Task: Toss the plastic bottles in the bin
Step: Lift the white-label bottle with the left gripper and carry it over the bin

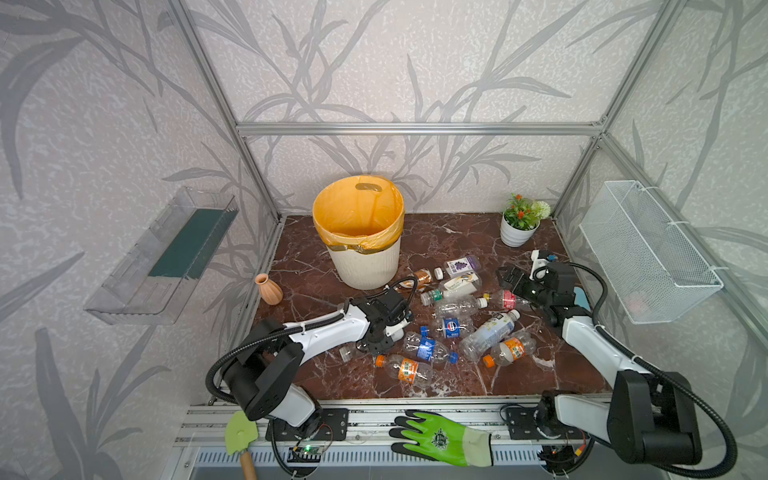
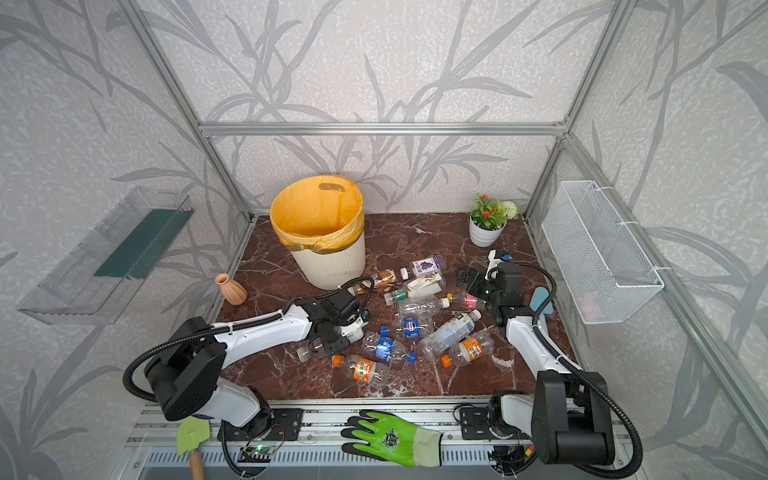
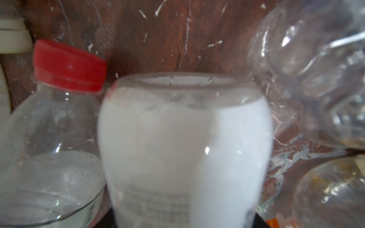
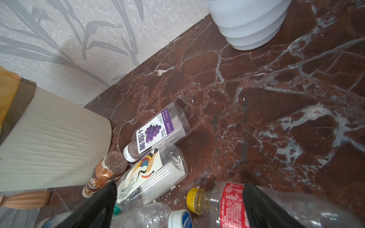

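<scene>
Left gripper (image 1: 373,341) points down at the near-left edge of the bottle pile, over a white-label bottle (image 3: 185,142) lying on the table (image 1: 449,237). That bottle's base end fills the wrist view and the fingers are not clear, so cannot tell if the jaws grip it or stand loose. A red-capped bottle (image 3: 55,138) lies just beside it.

Right gripper (image 4: 179,185) has jaws spread wide, holding nothing, well above a red-label bottle (image 4: 233,203) with a yellow cap at the right side of the pile.

Other bottles lie scattered on the table between the arms: grape-label bottle (image 4: 158,130), blue-label bottle (image 1: 426,348), orange-label bottle (image 1: 407,370).

Bin (image 1: 365,262) stands upright at back left, just behind the pile, orange liner folded over its rim. Flower pot (image 1: 516,232) sits back right, vase (image 1: 269,289) at the left edge.
</scene>
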Tool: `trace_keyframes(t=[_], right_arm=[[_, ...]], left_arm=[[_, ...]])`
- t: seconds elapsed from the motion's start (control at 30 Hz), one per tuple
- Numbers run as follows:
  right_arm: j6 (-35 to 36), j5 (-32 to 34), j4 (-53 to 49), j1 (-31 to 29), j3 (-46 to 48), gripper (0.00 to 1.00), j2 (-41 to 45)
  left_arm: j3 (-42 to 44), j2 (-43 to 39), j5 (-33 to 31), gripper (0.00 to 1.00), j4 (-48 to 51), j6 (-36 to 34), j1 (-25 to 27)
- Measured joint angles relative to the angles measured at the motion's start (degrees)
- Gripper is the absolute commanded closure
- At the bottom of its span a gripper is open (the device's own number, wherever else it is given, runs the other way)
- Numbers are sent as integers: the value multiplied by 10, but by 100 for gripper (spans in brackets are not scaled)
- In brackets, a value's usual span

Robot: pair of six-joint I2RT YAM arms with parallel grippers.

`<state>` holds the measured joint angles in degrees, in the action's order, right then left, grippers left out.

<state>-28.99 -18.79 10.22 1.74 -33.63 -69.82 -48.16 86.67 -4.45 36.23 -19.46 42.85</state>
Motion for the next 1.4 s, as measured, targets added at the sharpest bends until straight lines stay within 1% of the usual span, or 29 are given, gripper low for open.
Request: trace_keyframes(t=[0.17, 0.33, 0.53, 0.67, 0.73, 0.83, 0.97, 1.07, 1.23, 1.3, 1.4], right_arm=[[-1, -3, 0, 1, 0, 1, 0], [-2, -5, 0, 1, 0, 1, 3], [-2, -12, 0, 1, 0, 0, 13], [-4, -17, 0, 1, 0, 1, 23], [-6, -19, 0, 1, 0, 1, 28], [-12, -20, 0, 1, 0, 2, 37], [-15, -24, 0, 1, 0, 3, 46], [-18, -27, -2, 1, 0, 3, 55], [-21, -28, -12, 1, 0, 3, 79], [-21, -28, -20, 1, 0, 3, 92], [-20, -27, -33, 1, 0, 3, 112]], left_arm=[[-4, -18, 1, 49, 3, 2, -1], [-7, -76, -2, 49, 4, 8, -1], [-23, -191, -15, 51, 6, 18, -1], [-43, -291, -17, 54, -5, 26, -1], [-51, -345, -17, 55, -29, 27, -1], [-55, -428, -24, 57, -92, 28, -1], [-66, -494, -52, 57, -203, 16, -1], [-103, -488, -70, 59, -280, -1, -1], [-175, -411, -71, 61, -406, -36, -14], [-211, -362, -56, 62, -440, -40, -35], [-254, -291, -31, 61, -471, -23, -87]])
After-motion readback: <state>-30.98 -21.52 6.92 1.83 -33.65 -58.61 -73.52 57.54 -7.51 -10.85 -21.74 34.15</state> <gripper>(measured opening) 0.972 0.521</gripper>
